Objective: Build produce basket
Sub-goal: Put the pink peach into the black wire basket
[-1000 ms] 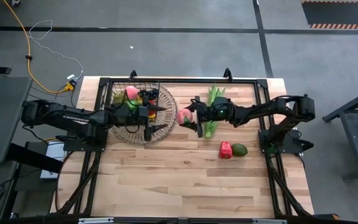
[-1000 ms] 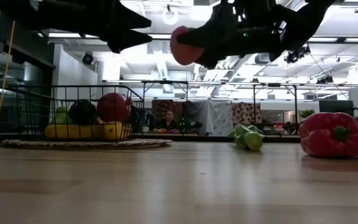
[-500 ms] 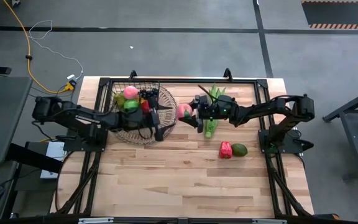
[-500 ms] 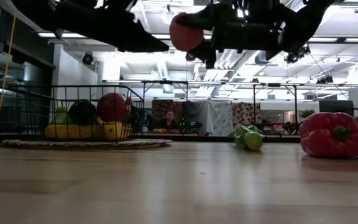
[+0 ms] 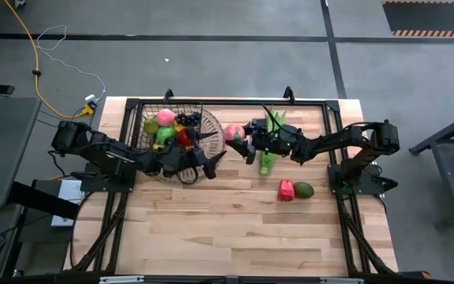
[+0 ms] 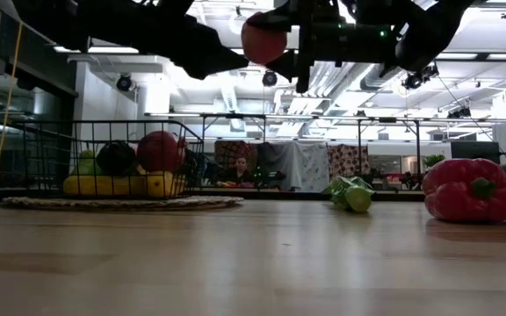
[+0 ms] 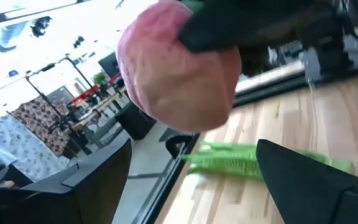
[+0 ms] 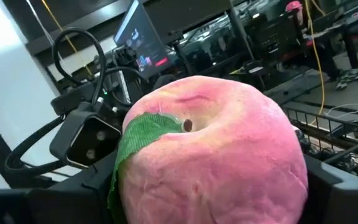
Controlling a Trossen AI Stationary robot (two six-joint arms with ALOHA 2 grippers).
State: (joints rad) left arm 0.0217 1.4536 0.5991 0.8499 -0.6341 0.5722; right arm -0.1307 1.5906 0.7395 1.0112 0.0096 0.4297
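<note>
Right claw [image 5: 243, 143] was pinching a pink peach [image 5: 232, 132], held clear of the worktop [image 5: 235, 229] just beside the wicker tray [image 5: 211, 122]. In the right wrist view the peach [image 8: 213, 155] filled the frame, green leaf down its left side, dark fingers on either flank.

Left claw [image 5: 211, 162] hung spread and empty at the near rim of the tray, close to the peach but apart from it. In its wrist view the peach [image 7: 179, 74] sat just ahead.

Basket [image 5: 172, 118] stood on the tray, part filled: another peach, a green apple, dark grapes, something red, and bananas along the bottom in the low view [image 6: 117, 184].

Handling, as I judged it: the peach looked light and hollow, matt skin, not slippery, likely to roll once dropped. A grip across its widest part suited it. No fragility concern.

Still loose on the worktop: green stalk [image 5: 268, 142] under the right arm, red pepper [image 5: 286, 190] touching an avocado [image 5: 303, 189].

Room: the wire walls were low but would catch a fingertip. Left arm crowded the tray's near side, so I reckoned the approach should come from above. The front of the worktop gave ample room.
</note>
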